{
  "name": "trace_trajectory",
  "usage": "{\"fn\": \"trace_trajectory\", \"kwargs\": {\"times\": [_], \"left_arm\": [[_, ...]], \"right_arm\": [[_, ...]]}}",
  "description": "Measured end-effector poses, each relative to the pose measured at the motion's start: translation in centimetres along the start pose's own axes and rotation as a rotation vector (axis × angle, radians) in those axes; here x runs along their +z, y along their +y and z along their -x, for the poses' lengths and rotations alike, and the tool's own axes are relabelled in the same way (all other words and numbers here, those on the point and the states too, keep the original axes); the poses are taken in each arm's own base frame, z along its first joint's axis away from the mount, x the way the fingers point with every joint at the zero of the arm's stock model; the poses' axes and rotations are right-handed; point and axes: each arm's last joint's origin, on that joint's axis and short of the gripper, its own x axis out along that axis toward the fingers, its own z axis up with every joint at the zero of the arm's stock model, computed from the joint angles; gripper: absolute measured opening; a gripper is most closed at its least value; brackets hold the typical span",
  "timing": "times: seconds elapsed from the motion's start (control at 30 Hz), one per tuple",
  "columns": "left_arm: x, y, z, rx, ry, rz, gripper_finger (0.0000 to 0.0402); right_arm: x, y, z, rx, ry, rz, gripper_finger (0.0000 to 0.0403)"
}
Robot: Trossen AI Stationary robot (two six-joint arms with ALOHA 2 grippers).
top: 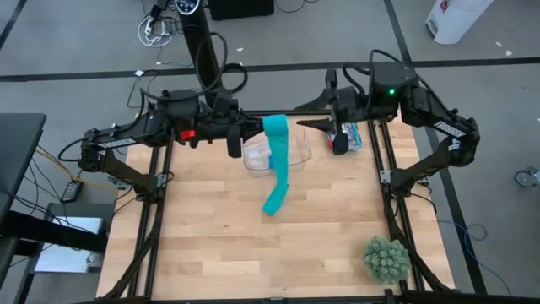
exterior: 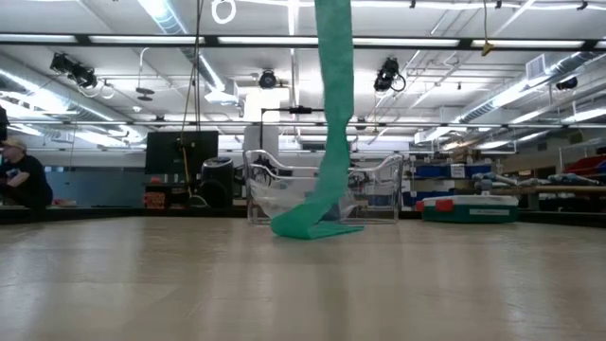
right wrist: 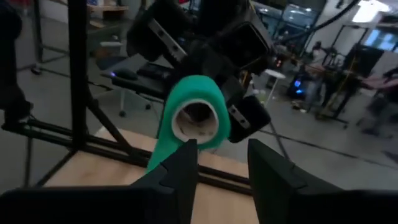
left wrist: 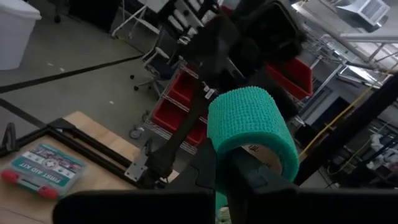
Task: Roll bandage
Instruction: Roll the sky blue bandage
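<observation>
The teal-green bandage is part roll, part loose strip. The roll (top: 274, 127) hangs high over the table's far middle, with its white core's open end (right wrist: 196, 118) facing my right arm. My left gripper (top: 250, 132) is shut on it from the left. The strip (exterior: 333, 114) hangs down from the roll, and its lower end (top: 273, 203) lies folded on the wooden table. My right gripper (right wrist: 224, 163) stands open just to the right of the roll and touches nothing. My left gripper holds the roll by the end that faces my left arm (left wrist: 245, 158), and its fingers come in level from the table's left. The fingers themselves hide whether one goes inside the core. The roll is lifted clear with its axis level, and the strip hangs slack below it.
A clear plastic container (top: 297, 154) stands on the table below and behind the roll. A first-aid kit (top: 353, 137) lies at the far right, and a green plant (top: 386, 259) stands at the near right corner. A person (exterior: 19, 175) sits in the room beyond.
</observation>
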Motion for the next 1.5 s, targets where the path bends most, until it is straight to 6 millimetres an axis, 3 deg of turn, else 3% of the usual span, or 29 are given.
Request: {"fn": "trace_trajectory", "kwargs": {"times": [0.3,0.57,0.73,1.0,1.23,1.5], "left_arm": [[0.0,0.1,0.0,0.026,-0.010,0.023,0.0017],[-0.1,0.2,0.0,0.047,-0.014,0.054,0.0017],[-0.2,0.3,0.0,0.054,-0.004,0.080,0.0023],[-0.1,0.5,-0.1,0.045,0.014,0.133,0.0020],[-0.4,0.8,0.0,0.034,0.076,0.273,0.0020],[-0.5,0.7,0.0,0.003,0.119,0.452,0.0021]], "right_arm": [[0.4,-0.1,-0.3,-0.075,-0.025,0.065,0.0175],[-0.1,0.1,-2.2,-0.065,-0.019,0.123,0.0177],[-0.1,0.1,-2.3,-0.067,-0.026,0.147,0.0178],[-0.2,0.2,-2.8,-0.055,-0.025,0.250,0.0170],[-0.7,1.0,-4.4,-0.012,-0.012,0.433,0.0158],[-0.4,1.6,-4.5,-0.007,-0.043,0.567,0.0127]]}}
